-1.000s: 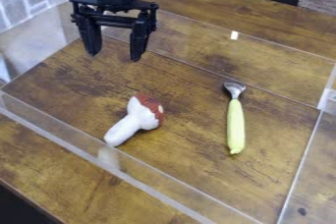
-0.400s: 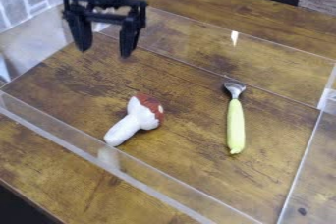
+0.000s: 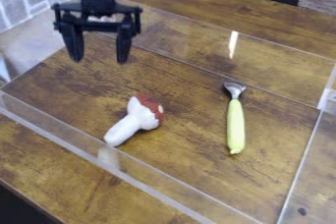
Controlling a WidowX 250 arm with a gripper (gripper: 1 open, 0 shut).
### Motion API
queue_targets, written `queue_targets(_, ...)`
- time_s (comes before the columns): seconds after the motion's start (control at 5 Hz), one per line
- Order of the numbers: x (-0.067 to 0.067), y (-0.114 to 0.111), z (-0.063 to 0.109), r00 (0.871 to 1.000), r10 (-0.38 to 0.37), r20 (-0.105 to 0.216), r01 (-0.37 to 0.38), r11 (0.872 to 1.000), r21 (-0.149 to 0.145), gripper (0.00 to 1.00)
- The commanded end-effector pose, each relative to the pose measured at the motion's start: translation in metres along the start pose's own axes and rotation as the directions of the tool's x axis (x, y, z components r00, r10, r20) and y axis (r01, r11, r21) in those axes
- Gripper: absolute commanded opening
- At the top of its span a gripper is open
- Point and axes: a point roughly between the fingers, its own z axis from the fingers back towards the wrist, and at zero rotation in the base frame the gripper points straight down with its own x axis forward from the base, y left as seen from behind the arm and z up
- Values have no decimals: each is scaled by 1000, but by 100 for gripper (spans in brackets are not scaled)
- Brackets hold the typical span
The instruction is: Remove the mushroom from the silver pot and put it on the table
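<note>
The mushroom (image 3: 136, 119) lies on its side on the dark wood table (image 3: 184, 95), white stem pointing toward the near left, reddish-brown cap toward the back right. My gripper (image 3: 96, 55) hangs at the back left, pointing down, its two black fingers spread wide and open with nothing between them. It is well apart from the mushroom, up and to the left of it. The silver pot is out of view.
A yellow-handled utensil with a silver head (image 3: 235, 120) lies to the right of the mushroom. Low clear acrylic walls (image 3: 125, 174) run around the working area, along the near edge and the sides.
The gripper has shifted left in the picture, away from the mushroom, and rolled a little about its vertical axis. Its fingers stay open. Mushroom and utensil have not moved.
</note>
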Motion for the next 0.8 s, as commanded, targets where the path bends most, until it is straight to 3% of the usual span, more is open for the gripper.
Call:
queue_targets(0.0,-2,-13,21,998,9,55,-8,1000,-11,100)
queue_targets(0.2,-1,-20,26,998,-27,52,27,1000,-5,100)
queue_targets(0.6,-15,-52,10,998,-44,51,44,999,-6,100)
